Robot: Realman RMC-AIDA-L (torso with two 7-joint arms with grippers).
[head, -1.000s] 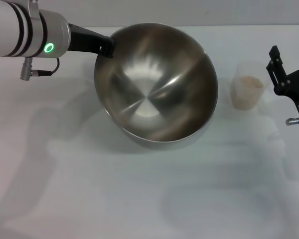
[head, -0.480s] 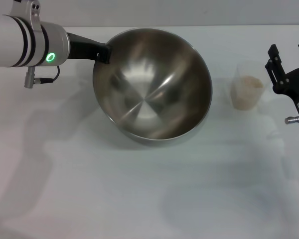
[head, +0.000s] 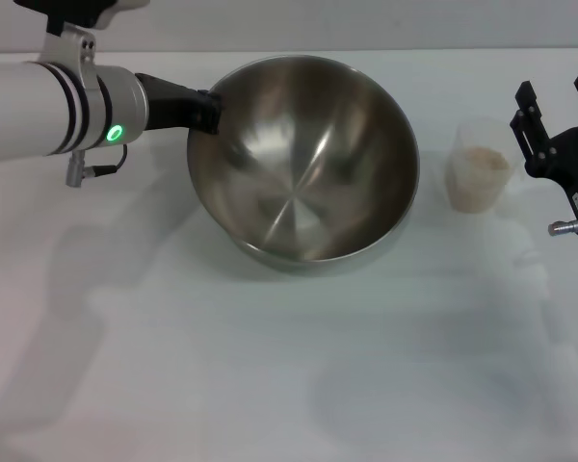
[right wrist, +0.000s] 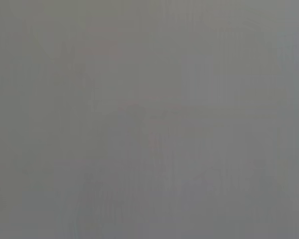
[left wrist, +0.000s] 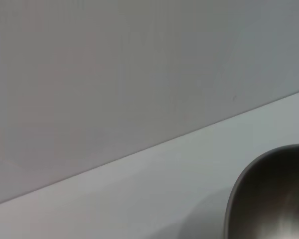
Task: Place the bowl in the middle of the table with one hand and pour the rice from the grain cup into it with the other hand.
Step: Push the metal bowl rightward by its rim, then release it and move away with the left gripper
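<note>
White table (head: 270, 385) meets plain grey wall (left wrist: 114, 64).

Large round shiny stainless-steel mixing bowl (head: 303, 159) at centre-back of plain white matte counter (head: 270, 366), tilted, opening facing up and forward, inside empty, far-left rim pinched by black left end effector (head: 209, 108). Small translucent clear plastic grain cup (head: 479, 166) upright, w/ off-white rice (head: 484, 161), just right of bowl, apart from it.
</note>
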